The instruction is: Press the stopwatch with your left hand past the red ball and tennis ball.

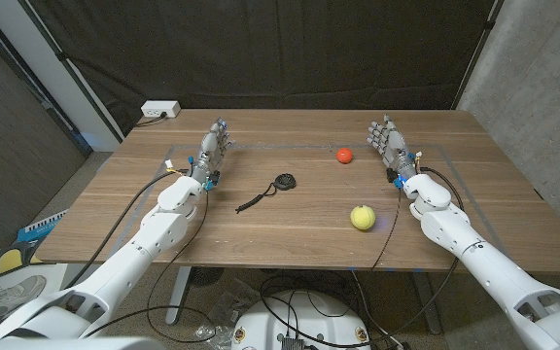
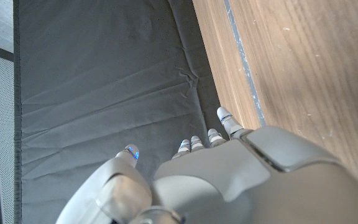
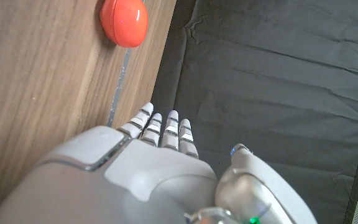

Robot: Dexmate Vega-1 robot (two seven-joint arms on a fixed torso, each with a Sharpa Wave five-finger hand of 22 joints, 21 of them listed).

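Head view alone shows stopwatch (image 1: 283,182), apparently untouched.

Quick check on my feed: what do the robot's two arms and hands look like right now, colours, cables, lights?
Both arms have glossy white rounded shells, each with a thin black cable running alongside. The left hand and right hand are grey, with segmented metallic fingers. Small blue parts sit at each wrist. Blue lights glow on the left fingertips.

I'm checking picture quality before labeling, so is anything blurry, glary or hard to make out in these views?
Head view: evenly lit, sharp, but the stopwatch is small and dark. Right wrist view: red ball slightly soft, cut by the edge. Left wrist view: left hand close, mildly soft.
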